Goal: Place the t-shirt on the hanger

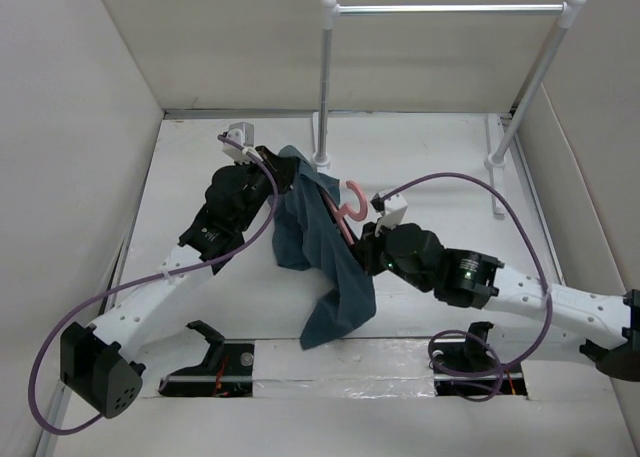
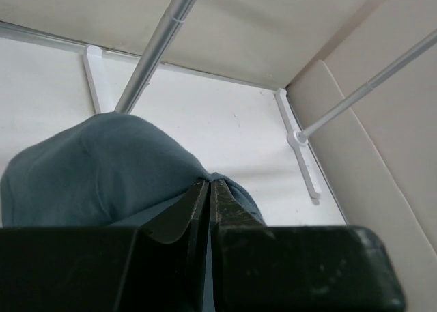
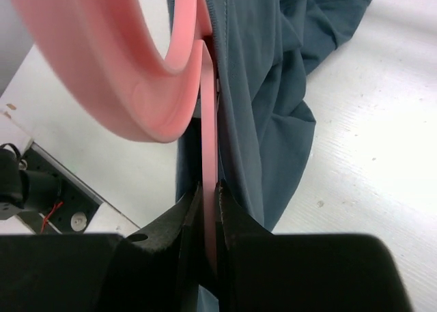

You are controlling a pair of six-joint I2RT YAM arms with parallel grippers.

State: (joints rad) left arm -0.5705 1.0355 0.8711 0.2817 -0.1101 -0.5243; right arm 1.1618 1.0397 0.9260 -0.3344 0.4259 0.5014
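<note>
The dark teal t-shirt (image 1: 325, 252) hangs in the air at the table's middle, its lower end touching the table. My left gripper (image 1: 280, 172) is shut on the t-shirt's upper edge (image 2: 102, 175). The pale pink hanger (image 1: 350, 205) stands just right of the cloth with its hook up; most of its frame is hidden by the t-shirt. My right gripper (image 1: 365, 235) is shut on one arm of the hanger's frame, with the t-shirt (image 3: 273, 73) draped right beside it.
A white-and-silver rail (image 1: 450, 9) on white posts stands at the back of the table, one foot near the table's middle, the other near the right wall. White walls enclose the table on the left, back and right.
</note>
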